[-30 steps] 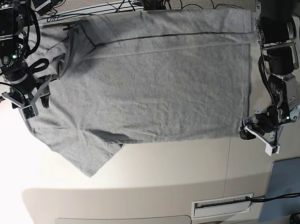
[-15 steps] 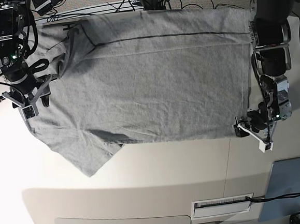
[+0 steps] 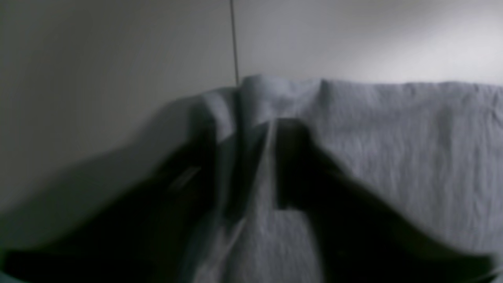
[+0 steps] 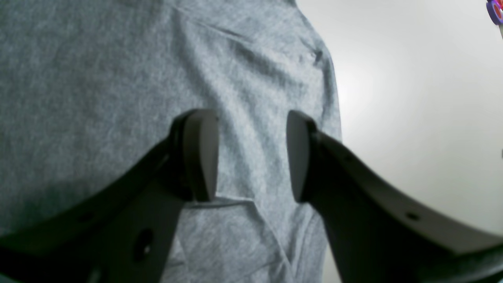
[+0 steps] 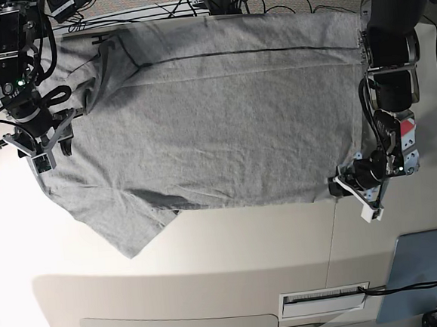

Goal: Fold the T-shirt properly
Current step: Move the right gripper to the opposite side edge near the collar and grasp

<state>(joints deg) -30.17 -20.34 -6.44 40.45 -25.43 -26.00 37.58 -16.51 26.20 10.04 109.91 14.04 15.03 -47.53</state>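
T-shirt [image 5: 214, 111] corner now between my left jaws

It lies spread flat on the table [image 5: 247, 237]; my left gripper [image 5: 354, 187] has slid onto the near right hem corner and is closing on it, fold can soon start, while the right gripper [image 4: 251, 157] hovers open over the left side

Right tool [image 4: 251, 157] agape, left [image 5: 354, 187] closing.

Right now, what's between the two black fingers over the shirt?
In the right wrist view, only wrinkled grey T-shirt shows between the right gripper fingers; they stand open.
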